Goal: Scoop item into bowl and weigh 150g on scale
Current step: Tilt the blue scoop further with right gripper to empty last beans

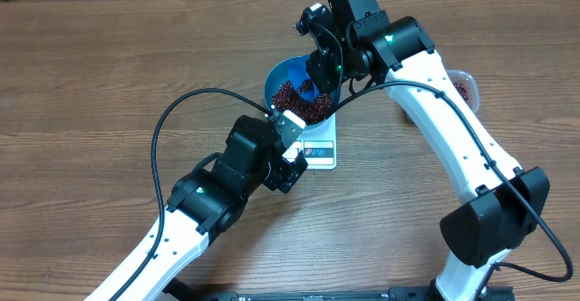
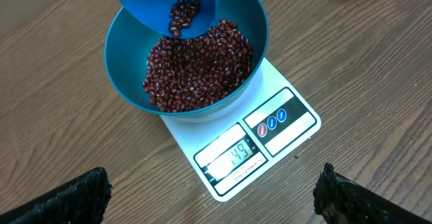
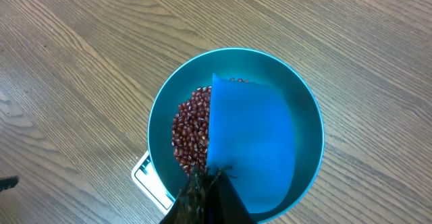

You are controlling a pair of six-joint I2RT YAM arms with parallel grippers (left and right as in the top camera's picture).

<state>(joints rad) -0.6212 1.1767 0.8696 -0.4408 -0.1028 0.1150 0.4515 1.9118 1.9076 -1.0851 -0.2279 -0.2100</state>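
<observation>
Leftmost, the left gripper (image 1: 297, 145) hangs over the wooden table (image 1: 91, 83) with its jaws spread wide, holding nothing, just in front of the scale (image 2: 283, 119). That white scale lies flat on the table, and its display seems to read 149. On its far part sits the blue bowl (image 2: 121, 55), upright, holding a maroon heap of beans (image 2: 199, 69). Above the bowl a blue scoop (image 2: 169, 1) is tipped downward, with a few beans at its lip just over the heap. The right gripper (image 3: 206, 193) is clamped on the scoop's right end. Farther right, a clear tub (image 1: 464, 83) with beans inside peeks out from behind the right arm.
</observation>
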